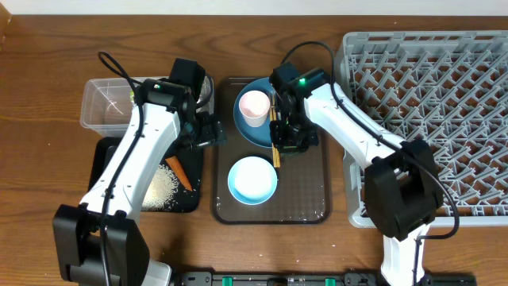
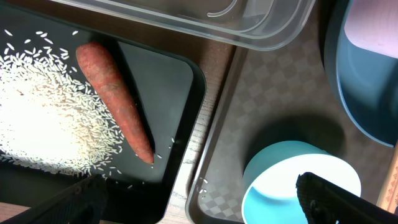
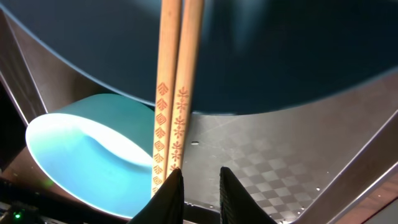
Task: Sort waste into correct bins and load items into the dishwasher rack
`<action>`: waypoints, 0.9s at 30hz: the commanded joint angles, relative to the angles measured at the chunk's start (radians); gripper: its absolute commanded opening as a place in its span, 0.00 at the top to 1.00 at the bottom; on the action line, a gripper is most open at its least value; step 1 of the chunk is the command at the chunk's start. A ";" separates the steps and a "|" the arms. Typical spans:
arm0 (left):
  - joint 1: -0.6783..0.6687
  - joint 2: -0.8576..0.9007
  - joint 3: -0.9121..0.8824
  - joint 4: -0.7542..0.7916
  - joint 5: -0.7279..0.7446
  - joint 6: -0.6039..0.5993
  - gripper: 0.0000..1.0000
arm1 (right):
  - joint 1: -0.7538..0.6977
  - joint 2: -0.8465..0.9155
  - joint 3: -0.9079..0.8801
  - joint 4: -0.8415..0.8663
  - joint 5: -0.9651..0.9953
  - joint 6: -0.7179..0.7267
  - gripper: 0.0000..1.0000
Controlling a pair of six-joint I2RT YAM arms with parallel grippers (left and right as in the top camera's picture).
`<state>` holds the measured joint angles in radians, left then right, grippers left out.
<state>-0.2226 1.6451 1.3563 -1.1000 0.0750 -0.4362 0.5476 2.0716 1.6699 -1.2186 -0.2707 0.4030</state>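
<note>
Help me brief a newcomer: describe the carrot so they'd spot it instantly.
Find the brown tray mid-table; the shallow black tub lies just left of it. Inside, beside the heap of white rice, lies the carrot: the only orange, tapered thing there.

1. Orange carrot lies diagonal in the black tub, touching the loose rice pile.
2. Clear tub sits just beyond the black one.
3. Pink cup stands upright on the blue plate.
4. Chopsticks lie paired across the plate rim (patterned ends).
5. Pale blue bowl, possibly a cup, sits upright near the plate.
6. Grey rack sits far right.
</note>
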 commanded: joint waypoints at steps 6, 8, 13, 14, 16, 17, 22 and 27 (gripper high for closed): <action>0.003 -0.018 0.006 -0.006 -0.009 0.017 0.01 | 0.050 0.002 0.016 0.000 0.115 0.084 0.80; 0.003 -0.018 0.006 -0.006 -0.009 0.017 0.01 | 0.058 0.002 0.016 0.000 0.126 0.084 0.80; 0.003 -0.018 0.006 -0.006 -0.009 0.017 0.01 | 0.071 0.002 0.015 0.011 0.125 0.102 0.80; 0.003 -0.018 0.006 -0.006 -0.009 0.017 0.01 | 0.072 0.002 0.015 0.016 0.124 0.102 0.79; 0.003 -0.018 0.006 -0.006 -0.009 0.017 0.01 | 0.071 0.002 0.015 0.015 0.125 0.117 0.79; 0.003 -0.018 0.006 -0.006 -0.009 0.017 0.01 | 0.070 0.002 0.015 0.015 0.124 0.122 0.79; 0.003 -0.018 0.006 -0.006 -0.009 0.017 0.01 | 0.052 0.002 0.016 0.016 0.079 0.124 0.80; 0.003 -0.018 0.006 -0.006 -0.009 0.017 0.01 | 0.027 0.002 0.016 0.014 0.035 0.124 0.79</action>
<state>-0.2226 1.6451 1.3563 -1.1000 0.0750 -0.4362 0.5957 2.0716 1.6699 -1.2060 -0.2039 0.5091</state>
